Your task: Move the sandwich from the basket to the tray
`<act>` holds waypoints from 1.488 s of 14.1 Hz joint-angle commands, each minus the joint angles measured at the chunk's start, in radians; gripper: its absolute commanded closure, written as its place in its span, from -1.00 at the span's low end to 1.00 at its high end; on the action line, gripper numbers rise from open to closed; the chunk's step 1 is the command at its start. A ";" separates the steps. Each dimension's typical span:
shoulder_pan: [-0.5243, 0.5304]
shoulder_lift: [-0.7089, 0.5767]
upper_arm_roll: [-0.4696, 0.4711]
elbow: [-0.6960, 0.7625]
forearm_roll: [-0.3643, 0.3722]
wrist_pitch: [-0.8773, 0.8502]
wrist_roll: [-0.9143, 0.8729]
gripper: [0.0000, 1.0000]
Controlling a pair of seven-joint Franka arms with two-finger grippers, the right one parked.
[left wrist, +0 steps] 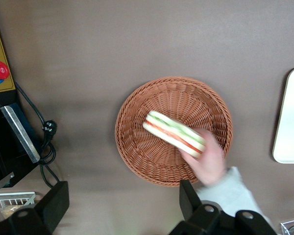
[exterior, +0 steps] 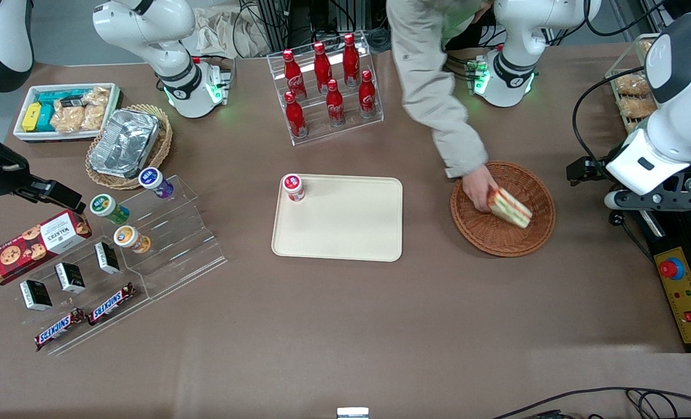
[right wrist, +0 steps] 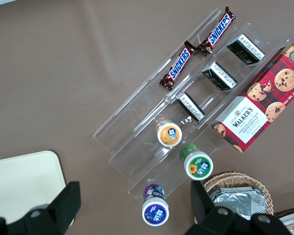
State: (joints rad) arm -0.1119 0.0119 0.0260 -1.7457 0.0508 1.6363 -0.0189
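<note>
A person's hand sets a sandwich in the basket on the worktop.

The brown worktop (exterior: 345, 326) carries the cream tray (exterior: 345, 233), which holds one small red-lidded cup (exterior: 293, 187) at a corner. Beside the tray, toward the working arm's end, sits the round reddish-brown basket (left wrist: 174, 129). A person's hand (left wrist: 208, 161) grips the sandwich (left wrist: 174, 133), which lies inside the basket. The end effector (left wrist: 122, 203) hangs above the worktop just beside the basket's rim, fingers spread wide, pinching nothing.

Woven wicker basket (exterior: 540, 235); matt plastic tray (exterior: 345, 233)
</note>
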 commanded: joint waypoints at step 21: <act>-0.020 -0.098 -0.049 -0.570 -0.042 0.532 -0.554 -1.00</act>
State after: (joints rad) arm -0.1257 -0.0498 0.0006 -2.2547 -0.0030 2.1138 -0.4495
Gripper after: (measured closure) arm 0.000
